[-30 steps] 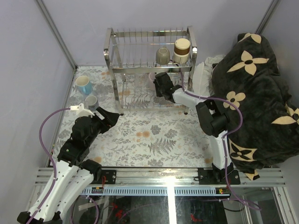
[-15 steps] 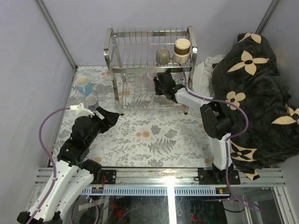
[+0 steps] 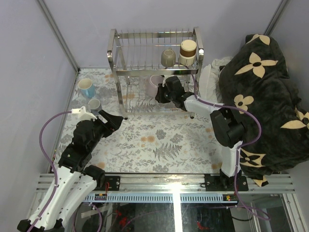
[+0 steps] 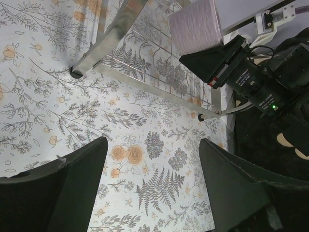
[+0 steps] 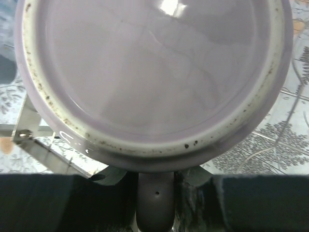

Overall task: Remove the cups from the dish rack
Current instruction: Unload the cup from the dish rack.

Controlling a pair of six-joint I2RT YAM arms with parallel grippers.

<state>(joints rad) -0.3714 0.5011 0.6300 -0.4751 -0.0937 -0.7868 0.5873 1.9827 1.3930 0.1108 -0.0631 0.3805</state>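
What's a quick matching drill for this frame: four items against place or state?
1 pale lilac mug
2 olive-grey mug
3 light blue mug
4 left gripper

A open, holding nothing
B on the table, left of the dish rack
C in the right gripper, at the lower tier
D on the upper tier

Pairs: 1-C, 2-D, 3-B, 4-A

You have a white table (image 3: 159,140) printed with grey ferns and orange flowers. The dish rack (image 3: 112,48) at its far edge is shiny chrome. The pale lilac mug (image 3: 153,86) has a cream, dark-speckled base rim. On the tier above it are an olive-grey mug (image 3: 168,58) and a brown-and-cream cup (image 3: 188,50). Near the left edge are a light blue mug (image 3: 87,88) and a grey-blue cup (image 3: 94,104). At the right edge is a black blanket (image 3: 270,96) with cream flowers.
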